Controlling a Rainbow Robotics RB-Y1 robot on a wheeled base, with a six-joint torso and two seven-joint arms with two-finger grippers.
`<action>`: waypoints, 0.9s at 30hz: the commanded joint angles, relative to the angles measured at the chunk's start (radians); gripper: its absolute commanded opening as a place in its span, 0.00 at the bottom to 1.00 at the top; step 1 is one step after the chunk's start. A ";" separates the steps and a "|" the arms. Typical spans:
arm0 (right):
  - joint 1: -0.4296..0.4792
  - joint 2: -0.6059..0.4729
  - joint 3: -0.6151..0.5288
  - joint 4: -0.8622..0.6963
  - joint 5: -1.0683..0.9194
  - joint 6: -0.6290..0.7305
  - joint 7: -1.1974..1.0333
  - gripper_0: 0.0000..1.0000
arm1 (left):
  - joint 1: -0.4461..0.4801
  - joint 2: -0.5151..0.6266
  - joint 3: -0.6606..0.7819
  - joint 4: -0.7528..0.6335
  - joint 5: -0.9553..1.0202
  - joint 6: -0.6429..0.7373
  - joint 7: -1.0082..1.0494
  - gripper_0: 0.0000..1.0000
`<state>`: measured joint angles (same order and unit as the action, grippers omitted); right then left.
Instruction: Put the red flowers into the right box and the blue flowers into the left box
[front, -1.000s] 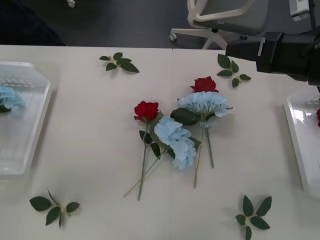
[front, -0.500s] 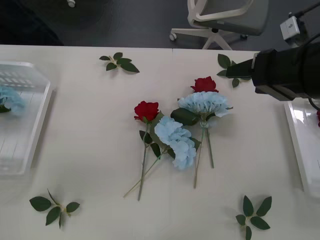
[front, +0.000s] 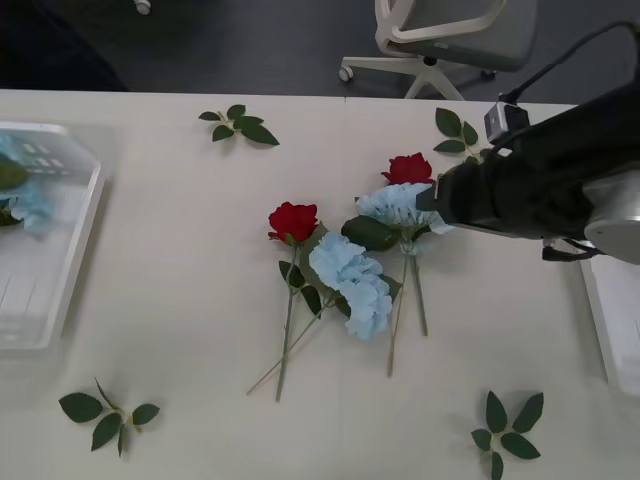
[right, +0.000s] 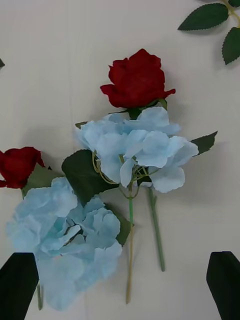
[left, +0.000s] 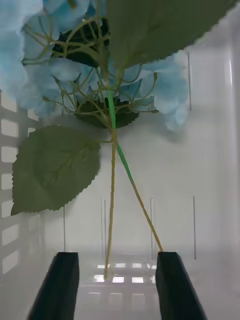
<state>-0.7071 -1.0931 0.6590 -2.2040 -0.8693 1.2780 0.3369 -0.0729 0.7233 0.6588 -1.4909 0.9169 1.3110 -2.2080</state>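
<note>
Front view: right gripper, fingers spread, empty, hovers over mid-table blue flowers beside red flowers. Left gripper open over left box. Advice: descend on one stem only, avoid the overlapping bloom.

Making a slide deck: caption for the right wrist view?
Open right gripper hovers above two blue flowers and two red flowers on the table.

white table, flowers, leaf sprigs, trays
</note>
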 joint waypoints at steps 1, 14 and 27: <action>-0.054 0.030 0.041 0.053 0.030 0.000 -0.041 1.00 | 0.007 0.024 0.016 -0.020 0.059 0.004 0.019 1.00; -0.089 0.048 0.116 0.165 0.075 0.009 -0.059 1.00 | 0.117 0.024 -0.007 -0.241 0.445 0.016 0.045 1.00; -0.244 0.075 0.306 0.283 -0.004 -0.039 -0.067 1.00 | 0.088 -0.022 -0.217 -0.460 0.491 0.073 0.145 1.00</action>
<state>-0.8776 -1.0440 0.9352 -1.9430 -0.8550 1.2430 0.3356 0.0445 0.7201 0.4415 -1.8912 1.4312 1.3727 -2.2026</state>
